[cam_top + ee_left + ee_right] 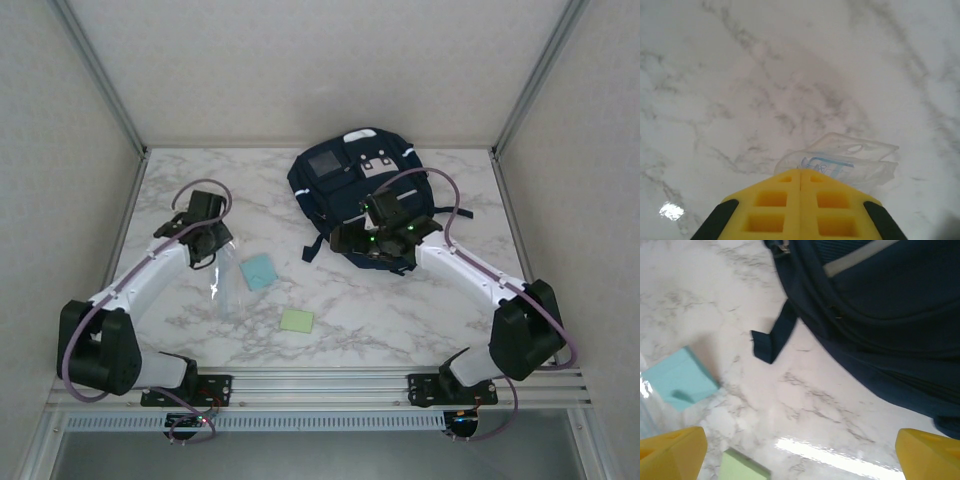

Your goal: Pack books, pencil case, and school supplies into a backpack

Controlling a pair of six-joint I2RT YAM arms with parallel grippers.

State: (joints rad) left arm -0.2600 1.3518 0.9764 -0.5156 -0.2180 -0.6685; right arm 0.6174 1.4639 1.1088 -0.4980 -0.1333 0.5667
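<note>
Left hand (212,252), 9 o'clock on the worktop (400,310): from overhead the finger gap is unreadable. In the left wrist view the left hand (800,175) has its yellow pads pressed together, no gap. They meet at the near edge of the translucent piece (840,160); cannot tell if its film is pinched.

Overhead, the translucent piece (228,278) is a faint glint at the hand's 5 o'clock. The wrist view resolves pale-blue marks inside.

Light-blue pad (260,270) lies flat at the piece's 3 o'clock, with the pale-green pad (296,320) at its 5 o'clock, apart.

Backpack (340,185) is at 12–1 o'clock. Right hand (385,240) hangs over its near edge.

Right wrist view: right hand (800,457) spread wide, holding nothing. It also shows the backpack (890,315) and a loose strap end (772,340) on the marble.
</note>
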